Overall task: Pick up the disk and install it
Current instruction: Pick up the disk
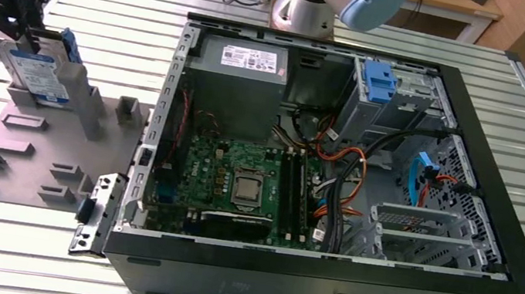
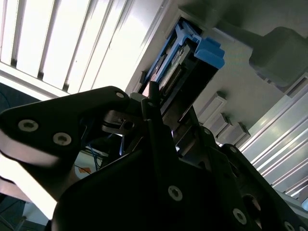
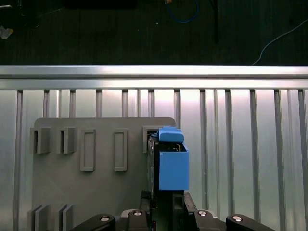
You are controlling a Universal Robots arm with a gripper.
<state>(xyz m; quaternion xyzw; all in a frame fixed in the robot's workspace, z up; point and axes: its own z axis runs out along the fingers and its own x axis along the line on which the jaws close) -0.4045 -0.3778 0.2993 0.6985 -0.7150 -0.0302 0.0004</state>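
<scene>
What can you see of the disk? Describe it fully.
The disk is a flat silver metal drive with a blue-and-white label, framed in blue plastic. It stands on edge in the grey fixture plate at the exterior view's left, outside the computer case. The gripper is at its top end.

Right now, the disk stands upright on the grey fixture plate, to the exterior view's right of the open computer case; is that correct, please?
The exterior view shows otherwise: the disk stands upright on the grey fixture plate to the exterior view's left of the open computer case.
</scene>
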